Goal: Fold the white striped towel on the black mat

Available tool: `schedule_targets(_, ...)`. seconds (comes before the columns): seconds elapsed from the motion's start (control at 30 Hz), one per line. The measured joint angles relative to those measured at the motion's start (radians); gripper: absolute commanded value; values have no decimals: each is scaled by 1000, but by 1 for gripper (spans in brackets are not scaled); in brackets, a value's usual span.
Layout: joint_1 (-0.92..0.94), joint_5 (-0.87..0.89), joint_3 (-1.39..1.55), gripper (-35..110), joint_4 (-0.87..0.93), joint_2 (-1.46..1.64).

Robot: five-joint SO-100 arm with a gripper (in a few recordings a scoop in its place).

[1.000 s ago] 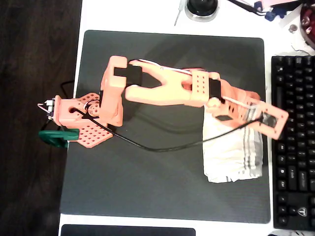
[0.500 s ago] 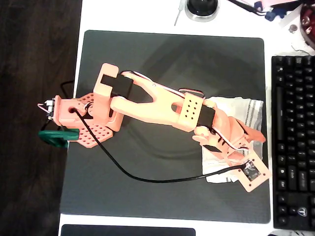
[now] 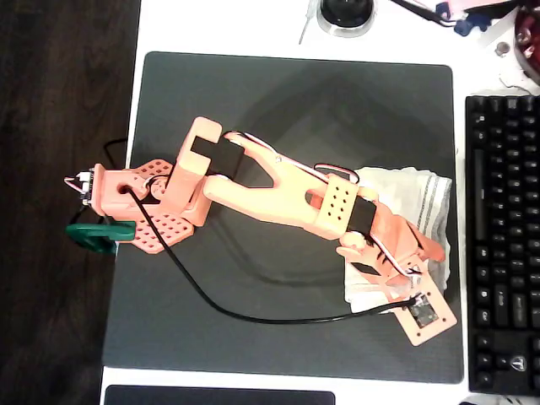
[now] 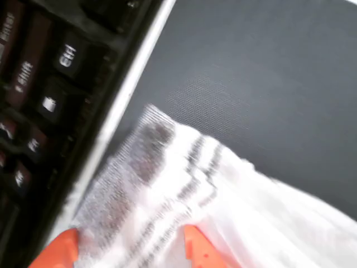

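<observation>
Folding step: orange gripper (image 4: 131,251), fingertips spread with a striped fold of the white striped towel (image 3: 413,198) between them, near the right edge of the black mat (image 3: 278,93) beside the keyboard (image 3: 502,211); next, probably closing and carrying the edge across.

I see a white desk (image 3: 236,29) showing as strips in the overhead frame, with dark floor (image 3: 59,84) along the left side. The black mat (image 3: 287,101) lies flat on the desk and covers the middle of the frame. At the right edge a black keyboard (image 3: 504,245) lies on the desk, just beside the mat. At the top centre sits a round dark object with a pale rim (image 3: 346,15). A dark flat edge (image 3: 219,395) shows at the bottom. The arm's orange base (image 3: 139,207) sits at the mat's left edge, held by a green clamp (image 3: 97,236).
</observation>
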Motion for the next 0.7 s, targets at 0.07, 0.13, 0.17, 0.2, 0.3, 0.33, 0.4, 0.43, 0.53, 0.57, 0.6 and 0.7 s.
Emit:
schedule_targets(0.07, -9, -3, 64, 27, 2, 84)
schedule_targets(0.13, -23, -32, 132, 28, 2, 172)
schedule_targets(0.17, -31, -54, 166, 28, 2, 219)
schedule_targets(0.2, -34, -66, 199, 28, 9, 270)
schedule_targets(0.3, -57, -166, 310, 28, 31, 416)
schedule_targets(0.33, -72, -213, 357, 28, 32, 471)
schedule_targets(0.4, -104, -318, 457, 28, 31, 591)
schedule_targets(0.43, -117, -360, 514, 28, 21, 652)
schedule_targets(0.53, -152, -466, 704, 26, -12, 850)
schedule_targets(0.57, -176, -508, 770, 26, -23, 917)
schedule_targets(0.6, -190, -534, 833, 25, -23, 988)
schedule_targets(0.7, -225, -575, 1006, 20, -23, 1187)
